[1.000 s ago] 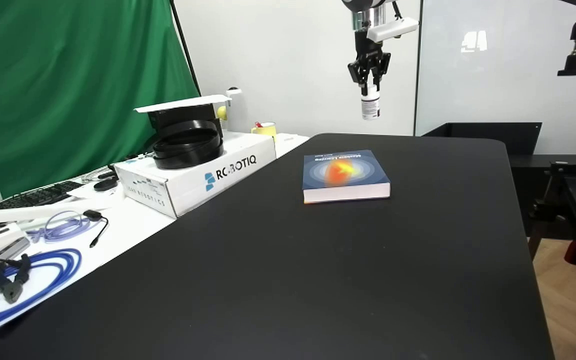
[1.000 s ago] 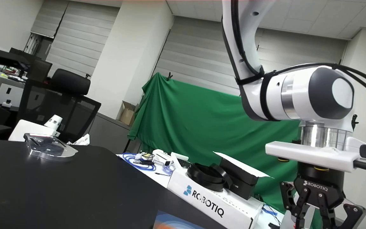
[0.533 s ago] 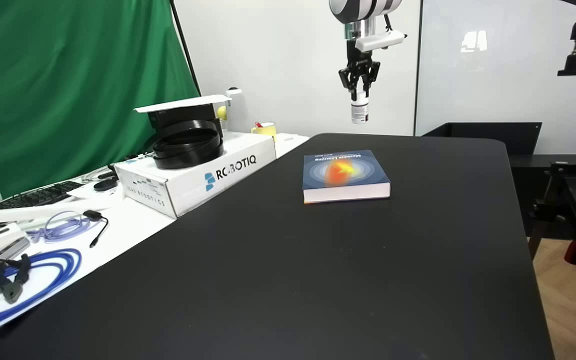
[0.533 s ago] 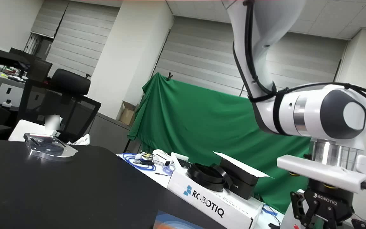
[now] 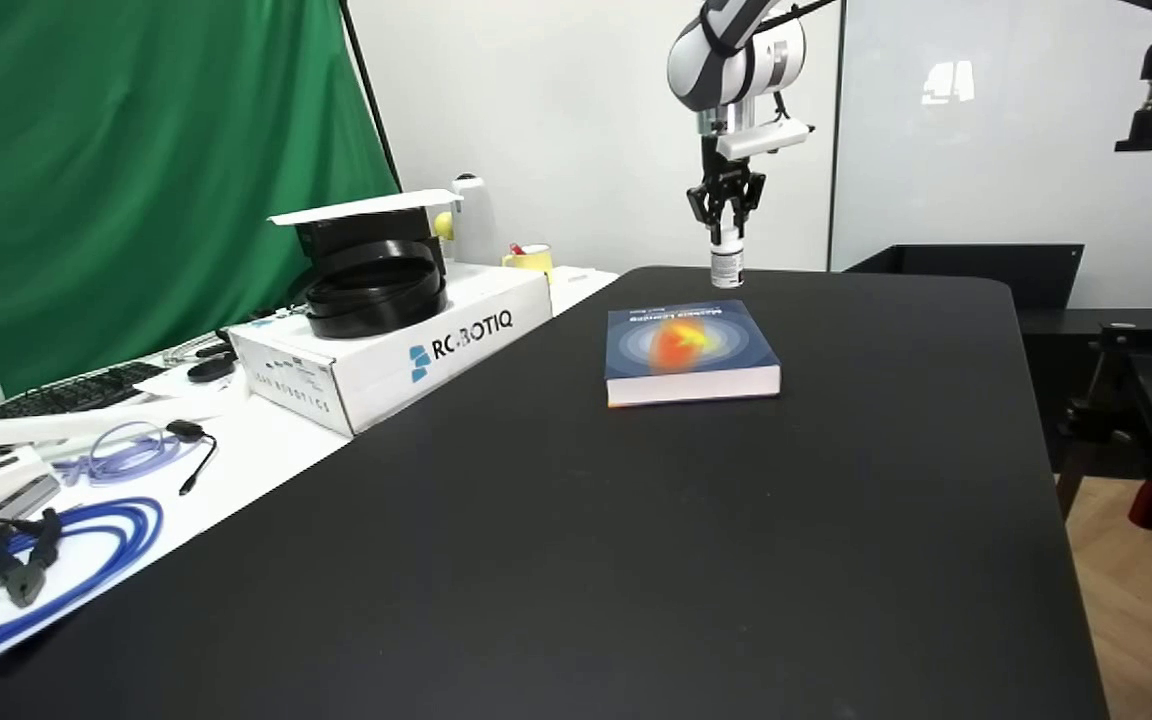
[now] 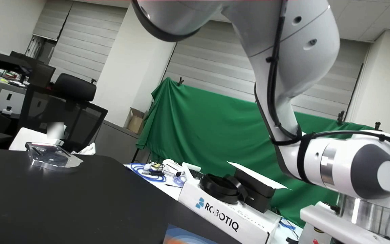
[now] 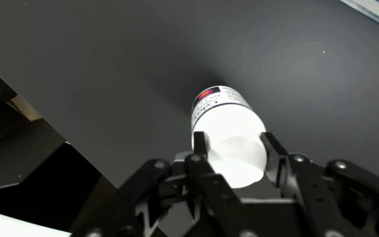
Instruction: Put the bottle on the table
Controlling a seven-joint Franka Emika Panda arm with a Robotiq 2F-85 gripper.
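Note:
The white bottle (image 5: 727,267) is upright at the far end of the black table (image 5: 696,560) in an exterior view, behind the book. My gripper (image 5: 727,232) is above it, shut on its white cap. In the wrist view the fingers (image 7: 232,138) press on both sides of the bottle (image 7: 227,115), with the table (image 7: 127,82) close under it. A dark shadow lies by its base. I cannot tell whether the base touches the table. In an exterior view the table (image 6: 63,203) shows, but the gripper and bottle are out of the picture.
A blue book (image 5: 691,345) lies just in front of the bottle; its edge (image 7: 378,11) shows in the wrist view. A white Robotiq box (image 5: 436,345) stands on the side bench. A clear fixture (image 6: 52,157) sits at the table's other end. The table edge (image 7: 67,143) is near the gripper.
My gripper has come down with the bottle, from well above the table to close to its surface. It first shifted slightly left in an exterior view. The book has not moved.

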